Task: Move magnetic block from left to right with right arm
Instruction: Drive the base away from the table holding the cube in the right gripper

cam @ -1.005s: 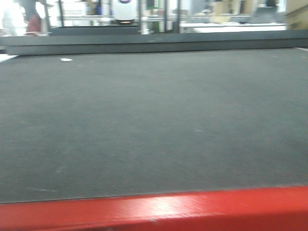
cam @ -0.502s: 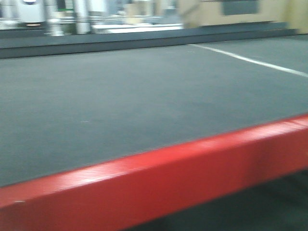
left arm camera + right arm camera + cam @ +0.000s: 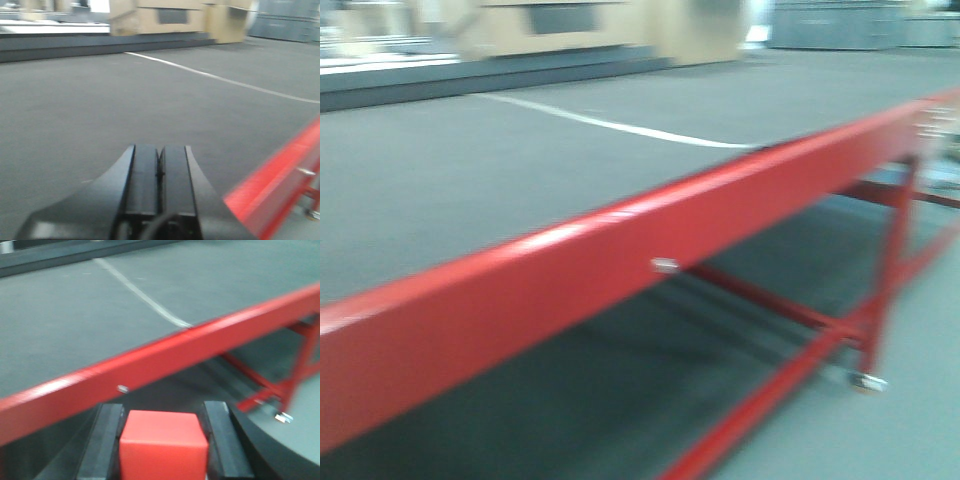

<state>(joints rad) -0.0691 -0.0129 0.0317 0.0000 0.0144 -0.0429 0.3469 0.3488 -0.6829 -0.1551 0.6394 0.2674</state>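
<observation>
The magnetic block (image 3: 164, 442), a smooth matte red cube with crisp edges, sits clamped between the flat black fingers of the right gripper (image 3: 163, 409), off the table's near side. Beyond it runs a glossy red metal rail (image 3: 150, 365) edging the grey felt-like table top (image 3: 75, 315). The left gripper (image 3: 160, 149) hovers over that surface, its two black fingers pressed together with nothing between them.
</observation>
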